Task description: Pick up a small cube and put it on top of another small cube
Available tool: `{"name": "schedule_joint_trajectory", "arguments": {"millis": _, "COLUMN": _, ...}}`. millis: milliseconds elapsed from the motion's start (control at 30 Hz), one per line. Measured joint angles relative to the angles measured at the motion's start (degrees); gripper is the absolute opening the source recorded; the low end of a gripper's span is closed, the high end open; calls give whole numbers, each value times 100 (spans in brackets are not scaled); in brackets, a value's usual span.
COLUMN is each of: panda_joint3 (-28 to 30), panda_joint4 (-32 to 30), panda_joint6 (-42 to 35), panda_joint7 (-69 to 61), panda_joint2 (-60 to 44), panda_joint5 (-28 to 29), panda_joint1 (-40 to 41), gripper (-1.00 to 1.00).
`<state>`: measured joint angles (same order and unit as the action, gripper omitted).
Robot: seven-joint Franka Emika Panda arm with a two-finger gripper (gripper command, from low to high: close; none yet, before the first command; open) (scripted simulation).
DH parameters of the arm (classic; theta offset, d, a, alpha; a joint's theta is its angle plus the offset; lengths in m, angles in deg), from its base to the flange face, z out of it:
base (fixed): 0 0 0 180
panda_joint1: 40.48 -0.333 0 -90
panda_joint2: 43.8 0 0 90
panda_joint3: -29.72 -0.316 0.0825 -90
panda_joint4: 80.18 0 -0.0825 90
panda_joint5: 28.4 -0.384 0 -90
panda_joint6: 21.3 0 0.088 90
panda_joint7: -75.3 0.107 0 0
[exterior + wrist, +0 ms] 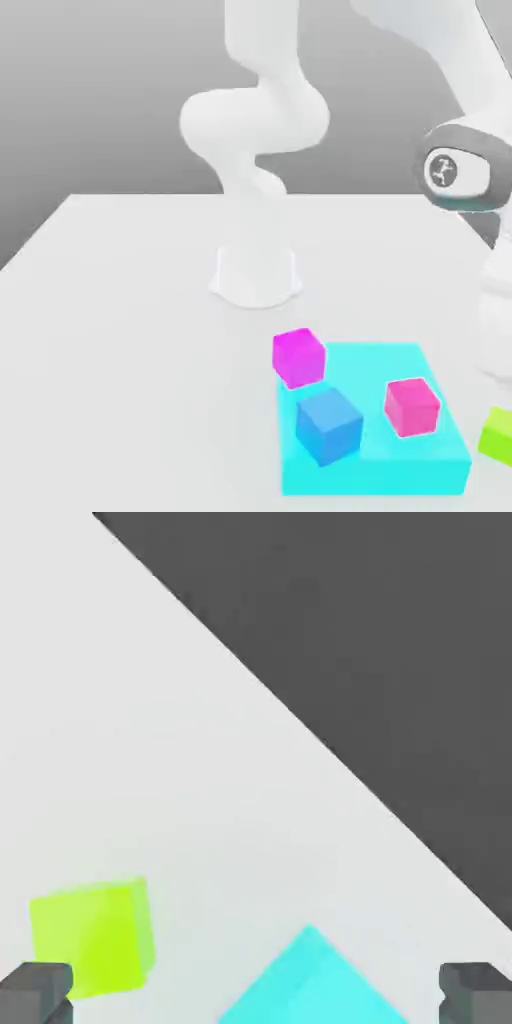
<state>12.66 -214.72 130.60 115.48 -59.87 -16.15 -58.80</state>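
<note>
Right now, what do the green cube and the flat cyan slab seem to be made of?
Hard to say, since these are simulator renders. The green cube looks like matte plastic or painted foam: flat, even colour, no gloss or grain. The cyan slab looks alike, a smooth, uniform, unshiny surface, perhaps plastic. Neither shows texture that would settle it.

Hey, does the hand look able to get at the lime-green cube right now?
Probably yes. The lime-green cube sits alone on the white table, beside the cyan pad, and the hand is open with nothing between them.
</note>
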Motion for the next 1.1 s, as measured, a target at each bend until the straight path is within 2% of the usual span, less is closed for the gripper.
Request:
{"name": "schedule_joint_trajectory", "arguments": {"millis": 167, "panda_joint3": 291, "panda_joint4": 153, "panda_joint6": 617, "panda_joint7": 249, "panda_joint2": -1044, "panda_joint5": 455, "panda_joint1": -415, "gripper": 0}}
{"name": "schedule_joint_trajectory", "arguments": {"millis": 200, "panda_joint3": 393, "panda_joint4": 200, "panda_joint6": 757, "panda_joint7": 317, "panda_joint2": -1238, "panda_joint5": 552, "panda_joint1": -498, "gripper": -100}}
{"name": "schedule_joint_trajectory", "arguments": {"millis": 433, "panda_joint3": 414, "panda_joint4": 209, "panda_joint6": 789, "panda_joint7": 335, "panda_joint2": -1280, "panda_joint5": 575, "panda_joint1": -518, "gripper": -100}}
{"name": "schedule_joint_trajectory", "arguments": {"millis": 633, "panda_joint3": 57, "panda_joint4": 7, "panda_joint6": 23, "panda_joint7": -172, "panda_joint2": -202, "panda_joint5": 22, "panda_joint1": -86, "gripper": -100}}
{"name": "schedule_joint_trajectory", "arguments": {"millis": 967, "panda_joint3": 924, "panda_joint4": -734, "panda_joint6": -1178, "panda_joint7": -938, "panda_joint2": 1878, "panda_joint5": -1051, "panda_joint1": 1421, "gripper": -100}}
{"name": "schedule_joint_trajectory", "arguments": {"millis": 1033, "panda_joint3": 986, "panda_joint4": -907, "panda_joint6": -1139, "panda_joint7": -973, "panda_joint2": 1943, "panda_joint5": -1250, "panda_joint1": 1488, "gripper": -100}}
{"name": "schedule_joint_trajectory", "arguments": {"millis": 1100, "panda_joint3": 1020, "panda_joint4": -1011, "panda_joint6": -762, "panda_joint7": -933, "panda_joint2": 1647, "panda_joint5": -1237, "panda_joint1": 1474, "gripper": -100}}
